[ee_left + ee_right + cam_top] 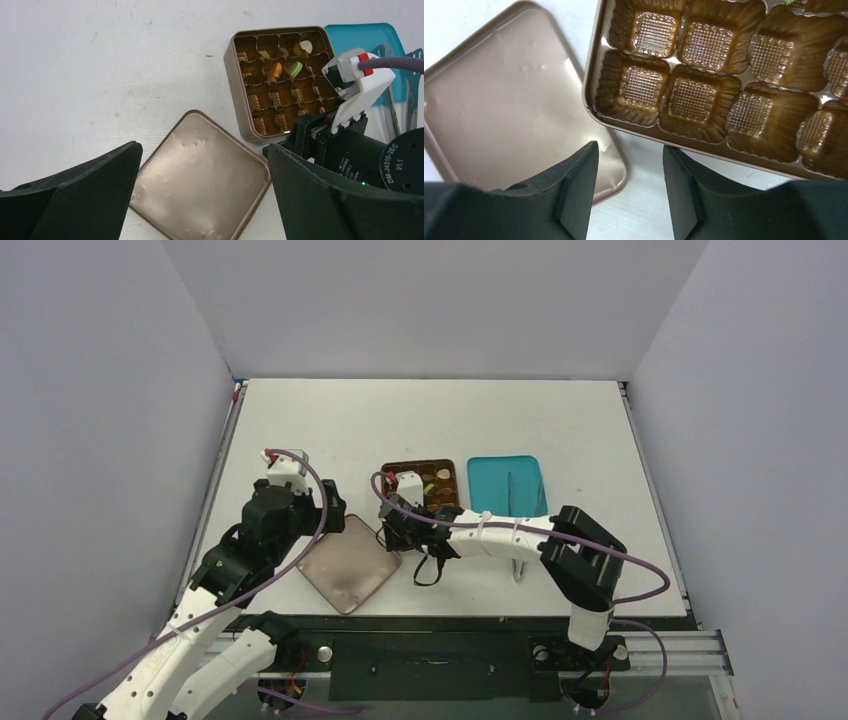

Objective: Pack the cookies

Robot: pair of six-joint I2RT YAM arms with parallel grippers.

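White table (330,420): left claw (201,150) spread, empty; right claw (629,150) parted, empty, at tin (689,100) edge.

A: Where is the tin (235,90)?
B: Mid-bench (350,430). Its lid (200,175) lies on the bench just beside the tin's near-left corner.
A: And to the right?
B: A tray (490,485) just beside the tin, with tweezers (509,490) lying in it. At least 3 cookies (295,69) sit in the tin's far compartments.
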